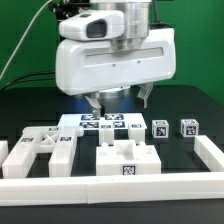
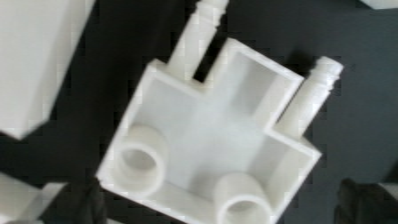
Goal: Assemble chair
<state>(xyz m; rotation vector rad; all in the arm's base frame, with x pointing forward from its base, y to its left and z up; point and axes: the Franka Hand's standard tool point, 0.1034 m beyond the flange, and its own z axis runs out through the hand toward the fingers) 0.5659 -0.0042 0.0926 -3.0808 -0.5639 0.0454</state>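
Observation:
My gripper (image 1: 118,100) hangs above the front of the table, over a white chair part, with its jaws spread wide. In the wrist view the gripper (image 2: 210,212) is open; its dark fingertips (image 2: 54,205) show at both lower corners. Between and beyond them lies a flat white chair part (image 2: 217,125) with two pegs and two round sockets; dark gaps separate it from both fingers. Other white chair parts lie near the front: a blocky piece with a tag (image 1: 130,160) and a barred piece (image 1: 40,150); two small tagged blocks (image 1: 160,128) lie farther back.
A low white rim wall (image 1: 110,186) runs along the front and up the exterior view's right side (image 1: 210,152). Another white part (image 2: 45,60) lies close beside the pegged part in the wrist view. The table is black.

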